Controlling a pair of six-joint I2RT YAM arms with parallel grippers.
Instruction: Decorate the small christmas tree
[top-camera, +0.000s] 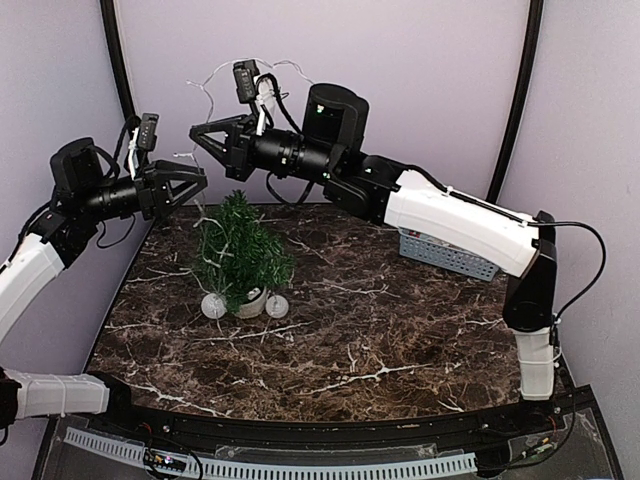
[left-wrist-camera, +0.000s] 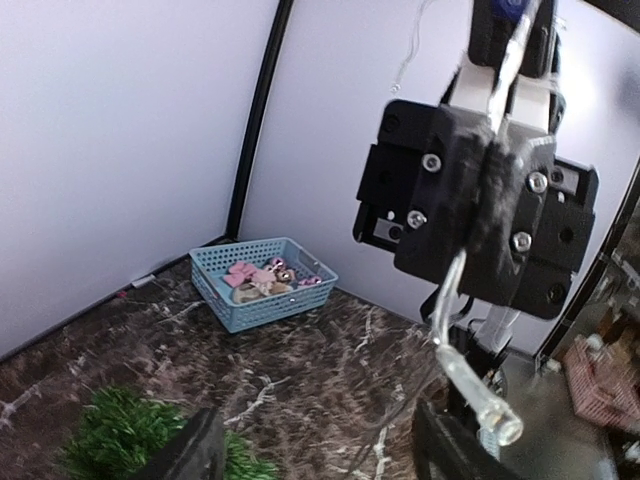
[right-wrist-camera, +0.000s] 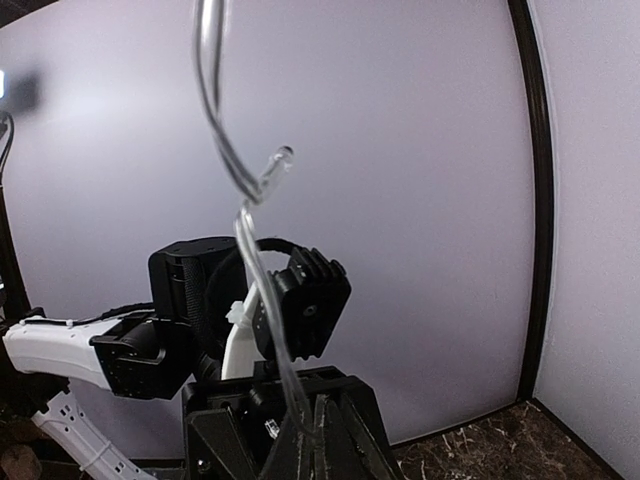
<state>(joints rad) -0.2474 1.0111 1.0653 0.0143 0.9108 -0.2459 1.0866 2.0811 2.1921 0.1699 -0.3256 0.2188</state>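
On the table's (top-camera: 400, 340) left the tree (top-camera: 240, 250) stands with two white balls (top-camera: 214, 306) at its foot; above it, the right gripper (top-camera: 194, 133) pinches a clear strand (right-wrist-camera: 247, 245), the left gripper (top-camera: 197, 188) gapes wide and empty, and decorating seems barely begun.

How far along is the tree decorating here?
Done: one end of the light strand seems to lie in the tree, and two white balls sit by its pot. In hand: the right gripper is shut on the strand, high above the tree; the left gripper is open and empty. Left: draping the rest of the strand, plus the ornaments in the basket.
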